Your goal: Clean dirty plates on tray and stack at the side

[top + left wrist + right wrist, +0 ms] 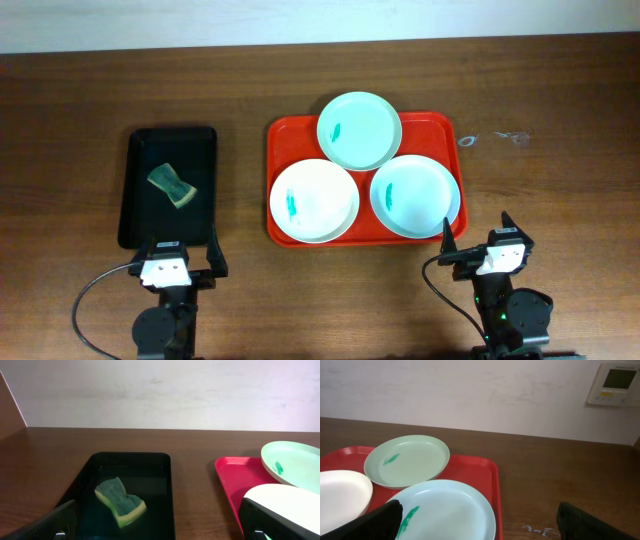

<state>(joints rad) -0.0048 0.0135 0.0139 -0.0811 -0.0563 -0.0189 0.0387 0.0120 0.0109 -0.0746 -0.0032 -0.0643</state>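
Observation:
The red tray (280,135) holds three plates, each with a teal smear. The mint green plate (360,130) is at the back, the white plate (314,201) front left, the pale blue plate (414,196) front right. My left gripper (182,258) is open and empty at the front edge of the black tray. My right gripper (476,236) is open and empty just right of the red tray's front corner. In the right wrist view the pale blue plate (455,510) lies close ahead, with the green plate (410,460) behind it and the white plate (340,492) at left.
A smaller black tray (140,220) at left holds a green and yellow sponge (172,185), also in the left wrist view (121,500). Faint white marks (495,138) are on the wood right of the red tray. A wall stands behind the table.

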